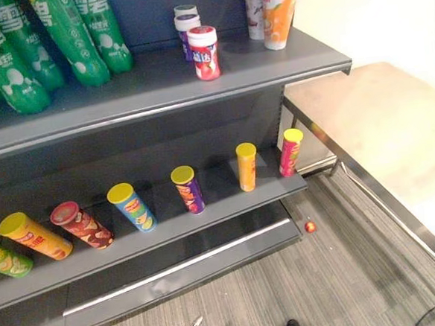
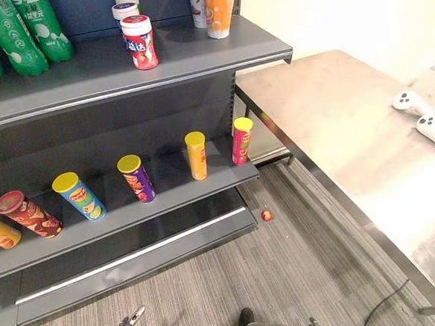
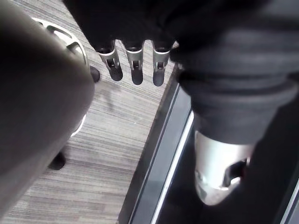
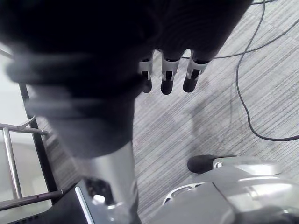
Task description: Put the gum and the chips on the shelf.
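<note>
A red-and-white gum jar (image 1: pixel 204 52) stands on the grey shelf's upper board (image 1: pixel 152 89), with two more jars (image 1: pixel 187 25) behind it. Several chip cans stand tilted on the lower board (image 1: pixel 221 207), among them a pink one (image 1: pixel 290 151), an orange one (image 1: pixel 246 166), a purple one (image 1: pixel 188 189) and a blue one (image 1: pixel 132 207). My left hand (image 3: pixel 133 65) hangs low over the carpet by the shelf's base, fingers straight, holding nothing. My right hand (image 4: pixel 168 77) hangs over the carpet too, fingers straight and empty.
Green bottles (image 1: pixel 82 38) lean at the upper board's left and an orange bottle (image 1: pixel 278 9) stands at its right. A small red ball (image 1: pixel 310 226) lies on the carpet. A steel table (image 2: pixel 334 117) to the right carries white controllers (image 2: pixel 423 119).
</note>
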### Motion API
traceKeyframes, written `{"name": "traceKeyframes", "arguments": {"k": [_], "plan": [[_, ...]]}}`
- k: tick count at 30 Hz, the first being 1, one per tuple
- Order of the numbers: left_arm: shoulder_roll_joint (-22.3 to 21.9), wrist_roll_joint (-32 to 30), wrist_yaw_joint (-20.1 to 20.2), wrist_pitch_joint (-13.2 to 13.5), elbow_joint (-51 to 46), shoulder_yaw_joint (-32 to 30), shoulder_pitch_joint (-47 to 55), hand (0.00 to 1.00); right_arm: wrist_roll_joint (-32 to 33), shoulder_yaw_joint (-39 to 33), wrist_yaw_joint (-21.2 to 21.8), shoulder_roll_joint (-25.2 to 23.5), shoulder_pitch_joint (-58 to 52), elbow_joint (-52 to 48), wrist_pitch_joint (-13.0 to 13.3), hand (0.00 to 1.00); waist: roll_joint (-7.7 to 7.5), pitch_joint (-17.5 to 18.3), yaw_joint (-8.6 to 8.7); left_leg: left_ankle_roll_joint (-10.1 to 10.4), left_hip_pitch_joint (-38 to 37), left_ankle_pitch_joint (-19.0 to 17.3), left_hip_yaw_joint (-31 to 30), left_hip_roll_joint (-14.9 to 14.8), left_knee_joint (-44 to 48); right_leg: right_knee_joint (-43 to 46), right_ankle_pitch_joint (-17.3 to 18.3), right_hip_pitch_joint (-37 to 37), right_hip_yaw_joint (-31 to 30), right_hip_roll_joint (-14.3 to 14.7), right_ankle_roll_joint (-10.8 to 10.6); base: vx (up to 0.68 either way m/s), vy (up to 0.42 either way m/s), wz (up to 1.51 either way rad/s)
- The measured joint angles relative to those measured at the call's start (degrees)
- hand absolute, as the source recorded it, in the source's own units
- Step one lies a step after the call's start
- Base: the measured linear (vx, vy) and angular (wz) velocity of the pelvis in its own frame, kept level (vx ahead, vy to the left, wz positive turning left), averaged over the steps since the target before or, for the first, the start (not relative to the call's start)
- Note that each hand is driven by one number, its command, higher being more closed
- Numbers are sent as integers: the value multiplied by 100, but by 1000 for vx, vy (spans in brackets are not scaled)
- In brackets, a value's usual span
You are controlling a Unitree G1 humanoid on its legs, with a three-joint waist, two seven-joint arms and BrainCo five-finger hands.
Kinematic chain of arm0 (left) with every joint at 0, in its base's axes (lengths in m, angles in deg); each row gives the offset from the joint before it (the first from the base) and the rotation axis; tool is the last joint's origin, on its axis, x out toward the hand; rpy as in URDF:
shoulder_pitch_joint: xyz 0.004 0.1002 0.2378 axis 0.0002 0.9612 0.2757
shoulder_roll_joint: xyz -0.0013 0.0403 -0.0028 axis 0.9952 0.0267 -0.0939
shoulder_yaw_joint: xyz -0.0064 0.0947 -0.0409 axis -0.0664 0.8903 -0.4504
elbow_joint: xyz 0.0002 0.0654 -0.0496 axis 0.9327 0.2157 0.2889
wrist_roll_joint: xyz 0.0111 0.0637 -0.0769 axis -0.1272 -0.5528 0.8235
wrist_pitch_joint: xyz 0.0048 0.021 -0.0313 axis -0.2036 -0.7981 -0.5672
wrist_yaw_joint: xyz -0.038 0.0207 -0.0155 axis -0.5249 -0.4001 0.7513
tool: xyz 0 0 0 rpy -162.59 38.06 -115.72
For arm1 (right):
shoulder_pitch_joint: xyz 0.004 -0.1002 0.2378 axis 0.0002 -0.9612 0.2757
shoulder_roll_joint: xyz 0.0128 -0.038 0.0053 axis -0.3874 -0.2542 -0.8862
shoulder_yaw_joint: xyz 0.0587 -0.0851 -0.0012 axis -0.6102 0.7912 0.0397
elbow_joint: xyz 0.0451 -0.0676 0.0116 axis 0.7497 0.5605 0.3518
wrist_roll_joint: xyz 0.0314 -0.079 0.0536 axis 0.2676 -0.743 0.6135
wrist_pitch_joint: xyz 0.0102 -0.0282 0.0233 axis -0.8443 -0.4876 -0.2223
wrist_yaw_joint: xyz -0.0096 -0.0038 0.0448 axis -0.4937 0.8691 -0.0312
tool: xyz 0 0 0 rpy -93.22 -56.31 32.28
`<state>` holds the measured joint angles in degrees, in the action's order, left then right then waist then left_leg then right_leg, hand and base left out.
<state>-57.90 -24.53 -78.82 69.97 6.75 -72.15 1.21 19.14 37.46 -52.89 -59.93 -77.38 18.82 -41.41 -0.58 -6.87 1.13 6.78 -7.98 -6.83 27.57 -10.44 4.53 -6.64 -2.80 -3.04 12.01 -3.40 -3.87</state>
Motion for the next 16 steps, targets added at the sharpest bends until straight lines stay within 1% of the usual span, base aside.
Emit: {"name": "traceKeyframes", "arguments": {"k": [2,4,7,10,13,16], "plan": [[9,126,-90,25,51,-10,2,0,6,-3,89,14,56,78,-45,0,12,4,-2,0,36,0,-490,59,0,0,-1,40,-26,-30,-5,46,-19,-9],[2,159,-163,78,52,-7,2,0,6,-4,164,27,81,93,-75,0,19,-7,-2,1,79,0,-620,100,4,0,-16,94,-50,-46,-28,36,-3,-8],[0,167,-382,73,52,-7,0,0,3,-3,197,86,159,212,-120,0,15,-14,6,1,70,0,-696,156,83,0,-63,71,-102,-99,-87,32,5,-8],[-14,159,-495,59,61,-7,-5,0,65,-7,197,101,181,267,-150,0,28,-21,20,1,24,0,-963,191,174,2,-129,-36,-136,-129,-90,23,-3,-6],[-35,147,-522,0,72,-6,-21,0,109,-9,176,114,194,304,-153,0,45,-27,24,3,-138,-2,-1139,220,165,2,-129,-161,-176,-138,-92,5,0,-5],[-33,143,-515,-5,139,0,-65,0,118,-14,170,113,209,311,-179,0,43,-31,30,3,-125,-14,-1292,261,149,1,-148,-136,-194,-171,-120,-54,10,0]]}}
